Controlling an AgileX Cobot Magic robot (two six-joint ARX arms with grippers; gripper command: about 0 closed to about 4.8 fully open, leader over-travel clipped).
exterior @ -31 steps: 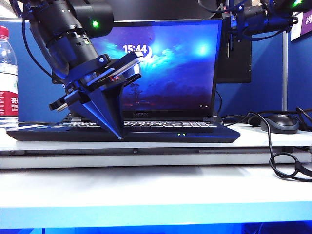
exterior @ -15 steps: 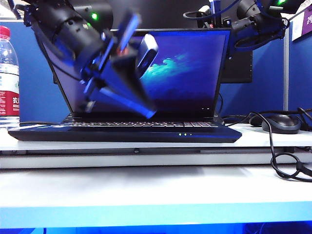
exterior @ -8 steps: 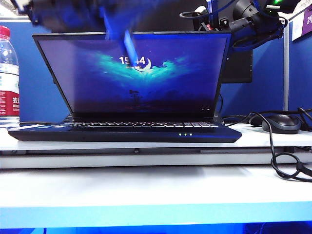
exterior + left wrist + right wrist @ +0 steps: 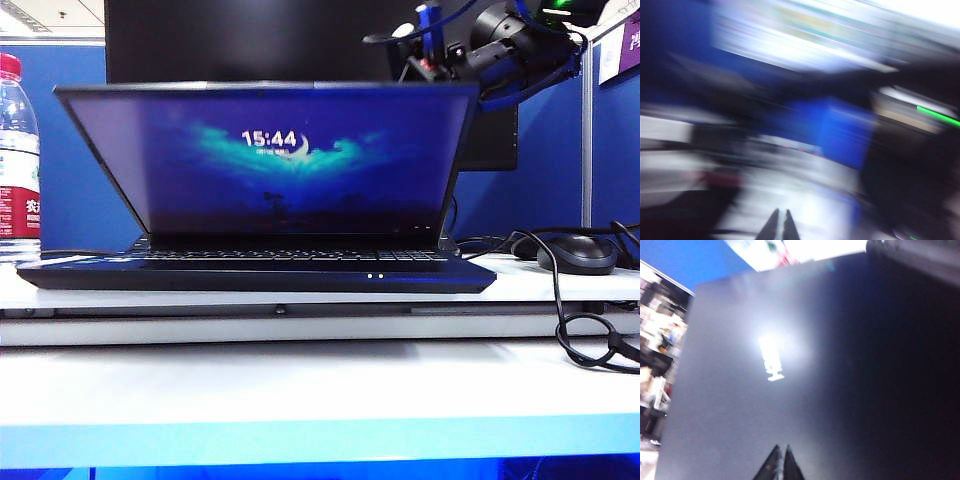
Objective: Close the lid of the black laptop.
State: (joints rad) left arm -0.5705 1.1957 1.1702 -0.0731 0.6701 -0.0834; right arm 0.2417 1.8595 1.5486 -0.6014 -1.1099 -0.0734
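My left wrist view is one big blur, so I can only pick out the left gripper, its two tips pressed together with nothing between them. I cannot see that arm from the outside camera. The black laptop sits on the white table, and the lid leans toward me, half way down. Its screen reads 15:44. A bottle is cut off at the edge. The right gripper is shut too, its tips at the plain dark back of the lid near a glowing logo I cannot read.
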